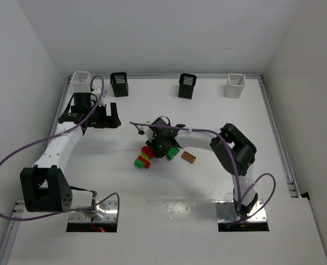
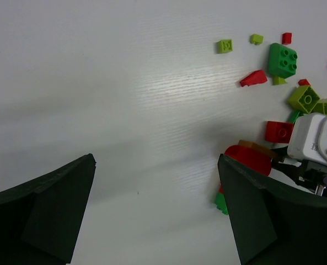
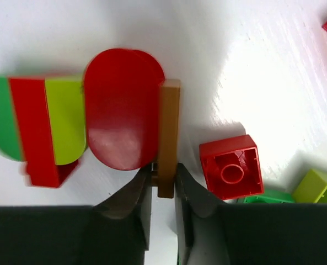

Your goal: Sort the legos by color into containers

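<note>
On the tabletop the four containers stand well beyond both end effectors. Their insides are hidden, so nothing shows as sorted, and I judge nearly all the work remains. The left end effector hangs spread wide over bare surface. The right end effector pinches the brown plate that ends a stuck-together stack of legos. A red brick lies just to its right, with greener ones cut off beyond.

A white table spans the scene. White walls rise around the table, and a metal rail lines its right edge.
</note>
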`<state>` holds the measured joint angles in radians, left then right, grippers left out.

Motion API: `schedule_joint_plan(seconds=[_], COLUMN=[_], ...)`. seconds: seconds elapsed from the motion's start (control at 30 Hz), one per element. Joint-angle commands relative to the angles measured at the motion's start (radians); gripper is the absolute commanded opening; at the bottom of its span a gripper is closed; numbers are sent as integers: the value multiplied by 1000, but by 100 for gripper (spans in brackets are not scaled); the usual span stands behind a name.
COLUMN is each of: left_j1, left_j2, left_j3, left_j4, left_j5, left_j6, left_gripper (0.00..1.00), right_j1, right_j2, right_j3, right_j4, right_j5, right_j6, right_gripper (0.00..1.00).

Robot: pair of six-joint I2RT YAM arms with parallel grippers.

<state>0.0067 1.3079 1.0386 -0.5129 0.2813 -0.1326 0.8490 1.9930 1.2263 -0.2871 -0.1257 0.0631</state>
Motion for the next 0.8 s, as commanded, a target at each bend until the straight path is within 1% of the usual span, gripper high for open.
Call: schedule_joint_plan(seconds=[0.0,0.03,0.07,0.1,0.17,0.2,0.27,0.3,0.37,0.4,0.5,0.57,0.6,0.63,0.77], left_j1=[7,7,7,7,16,27,27,27,36,36,36,36,36,36,36], left_j2=[-32,-19,-7,2,25,25,59,68,79,79,100,110,110,110,91], left_j3=[-31,-31,-40,-40,-52,-66,-81,-100,-120,-135,-163,-205,-206,-234,-278], left_j4=[20,20,20,10,-1,-1,-1,-1,-1,8,52,85,85,121,203], left_j5=[39,50,64,120,198,281,352,427,501,562,620,686,705,760,878], left_j6=[28,28,43,60,86,96,96,96,96,84,44,13,13,-22,-99], left_gripper=[100,100,100,100,95,93,91,91,91,91,90,88,88,88,86], right_j1=[9,9,9,9,9,9,-1,-1,-1,-10,-10,-10,-10,-1,8], right_j2=[7,7,7,-14,-48,-95,-153,-181,-244,-261,-327,-358,-358,-358,-369], right_j3=[27,15,15,0,-43,-82,-129,-163,-172,-183,-212,-221,-221,-221,-212], right_j4=[29,40,49,49,98,117,185,204,213,244,298,307,318,318,318], right_j5=[9,9,9,9,29,29,29,29,49,49,69,60,60,60,29], right_j6=[-17,-17,-26,-26,-37,-48,-63,-72,-92,-92,-117,-126,-126,-137,-128], right_gripper=[17,3,0,0,0,0,0,0,0,0,0,0,0,0,0])
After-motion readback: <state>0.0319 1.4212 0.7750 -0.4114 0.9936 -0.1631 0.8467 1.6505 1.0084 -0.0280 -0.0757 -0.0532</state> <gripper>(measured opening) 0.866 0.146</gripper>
